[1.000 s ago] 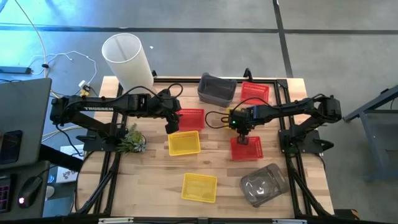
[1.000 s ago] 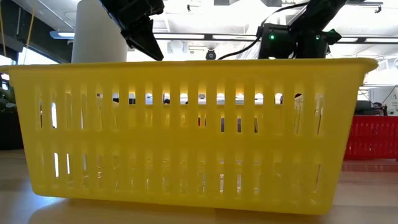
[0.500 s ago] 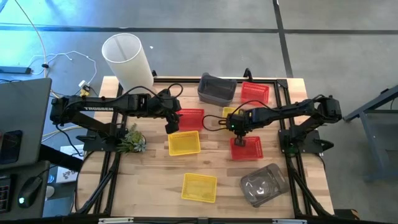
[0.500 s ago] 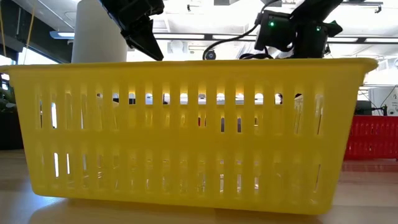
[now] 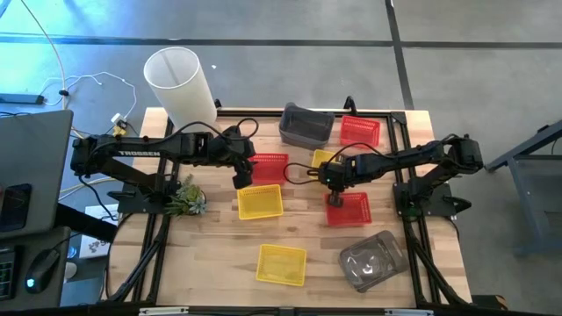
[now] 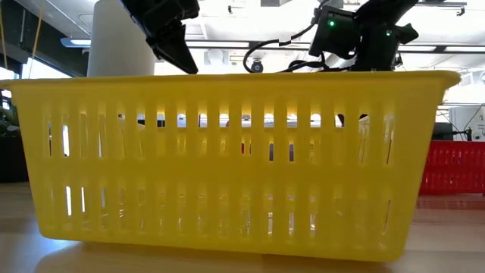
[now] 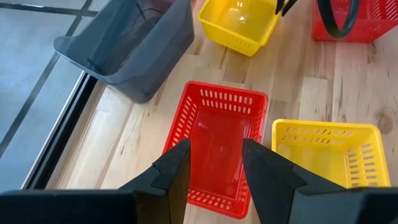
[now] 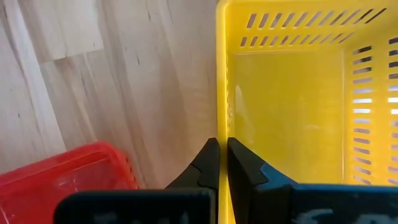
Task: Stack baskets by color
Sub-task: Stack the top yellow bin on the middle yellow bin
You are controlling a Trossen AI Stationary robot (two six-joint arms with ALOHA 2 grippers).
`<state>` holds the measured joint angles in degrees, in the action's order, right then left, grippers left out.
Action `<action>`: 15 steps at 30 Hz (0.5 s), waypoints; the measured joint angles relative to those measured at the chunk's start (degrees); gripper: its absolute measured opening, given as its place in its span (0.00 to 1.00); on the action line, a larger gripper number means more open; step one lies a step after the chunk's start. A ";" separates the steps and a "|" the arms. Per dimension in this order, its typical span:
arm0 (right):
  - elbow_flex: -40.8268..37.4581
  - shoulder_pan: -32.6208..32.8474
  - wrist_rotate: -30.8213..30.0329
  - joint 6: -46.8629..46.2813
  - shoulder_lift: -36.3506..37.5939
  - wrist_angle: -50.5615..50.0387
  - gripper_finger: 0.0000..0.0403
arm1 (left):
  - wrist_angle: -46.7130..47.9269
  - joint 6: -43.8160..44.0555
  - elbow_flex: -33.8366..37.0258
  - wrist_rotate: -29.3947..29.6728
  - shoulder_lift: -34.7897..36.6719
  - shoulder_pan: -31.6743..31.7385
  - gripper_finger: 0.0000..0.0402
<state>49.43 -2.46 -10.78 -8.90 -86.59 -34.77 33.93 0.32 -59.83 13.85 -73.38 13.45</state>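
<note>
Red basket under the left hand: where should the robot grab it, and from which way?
Probably the rim of one long wall, coming straight down from above. The red basket sits upright with its open top facing up, and its mesh walls are thin, so one finger fits inside and one outside. The left hand hangs open right over it.

Slotted red baskets (image 5: pixel 268 167), yellow baskets (image 5: pixel 260 201), smoky grey baskets (image 5: pixel 306 126), pale wood table (image 5: pixel 211 254).
</note>
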 joint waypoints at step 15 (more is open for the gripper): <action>0.00 0.00 -0.14 -0.12 3.82 2.33 0.00 | 1.42 -0.15 -0.02 0.09 0.00 0.00 0.33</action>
<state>49.43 -2.46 -10.92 -9.02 -82.77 -32.44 35.35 0.17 -59.86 13.93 -73.38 13.45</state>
